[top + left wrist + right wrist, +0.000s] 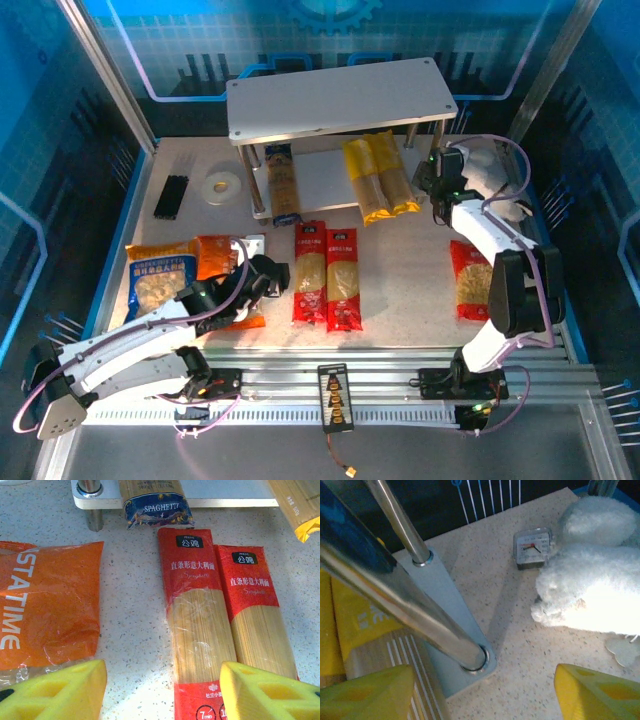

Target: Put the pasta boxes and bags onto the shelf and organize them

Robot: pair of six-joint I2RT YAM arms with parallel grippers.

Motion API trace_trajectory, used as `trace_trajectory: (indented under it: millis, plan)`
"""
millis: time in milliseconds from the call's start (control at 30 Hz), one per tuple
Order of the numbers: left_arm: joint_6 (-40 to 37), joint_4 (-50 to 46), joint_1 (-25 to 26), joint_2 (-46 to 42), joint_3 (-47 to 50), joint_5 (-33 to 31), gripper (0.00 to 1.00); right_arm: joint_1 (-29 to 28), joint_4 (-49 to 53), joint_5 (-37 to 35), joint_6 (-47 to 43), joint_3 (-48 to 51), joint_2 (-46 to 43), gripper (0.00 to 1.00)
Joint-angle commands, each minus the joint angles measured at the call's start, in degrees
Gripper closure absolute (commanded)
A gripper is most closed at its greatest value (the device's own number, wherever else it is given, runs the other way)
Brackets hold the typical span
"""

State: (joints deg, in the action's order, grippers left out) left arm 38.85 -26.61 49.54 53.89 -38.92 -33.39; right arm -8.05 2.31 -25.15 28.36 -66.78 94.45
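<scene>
Top external view: two red packs (309,272) lie touching, side by side on the bench (400,290) in front of the shelf (340,95), long axes running near to far. On the shelf's lower board, two yellow packs (363,182) lie slanted, near ends swung right and overhanging. The blue-and-yellow pack (283,182) lies near to far at the board's left. A blue-orange bag (160,278) and orange bag (217,255) lie left; a red bag (470,282) lies right. The left gripper (262,275) is just left of the red packs, fingers (55,690) spread open. The right gripper (432,183) is beside the shelf's right front post (420,595), fingers (600,692) also apart.
</scene>
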Motion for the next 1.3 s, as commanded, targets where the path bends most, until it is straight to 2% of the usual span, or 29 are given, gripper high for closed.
trace_trajectory:
  millis: [0,200,267,467,600,833,1267]
  plan:
    - [-0.2,-0.8,-0.5,-0.3,-1.3,-0.1,0.38,0.9,-5.5,-2.1,1.7,-2.1,2.0,0.25]
    - [0.2,-1.6,-0.5,-0.3,-1.1,-0.1,0.38,1.0,-8.1,-1.7,2.0,-3.5,5.3,0.26]
    - [0.3,-1.9,-0.6,-0.4,-1.2,-0.3,0.38,1.0,-8.7,-1.5,2.3,-4.0,6.1,0.29]
    - [0.1,-2.4,-0.6,-0.9,-1.3,-0.6,0.38,1.0,-10.9,-0.9,2.1,-3.4,6.4,0.53]
    - [0.3,-2.7,-0.5,-1.0,-1.3,-0.4,0.38,1.0,-11.1,-0.5,1.1,-2.6,5.9,0.77]
    - [0.4,-2.9,-0.6,-1.8,-1.1,-0.2,0.39,0.9,-11.7,0.3,0.2,1.3,2.5,0.99]
    - [0.6,-4.2,-0.6,-3.4,-0.4,-0.2,0.39,0.7,-10.1,0.1,0.2,10.1,-7.0,1.0]
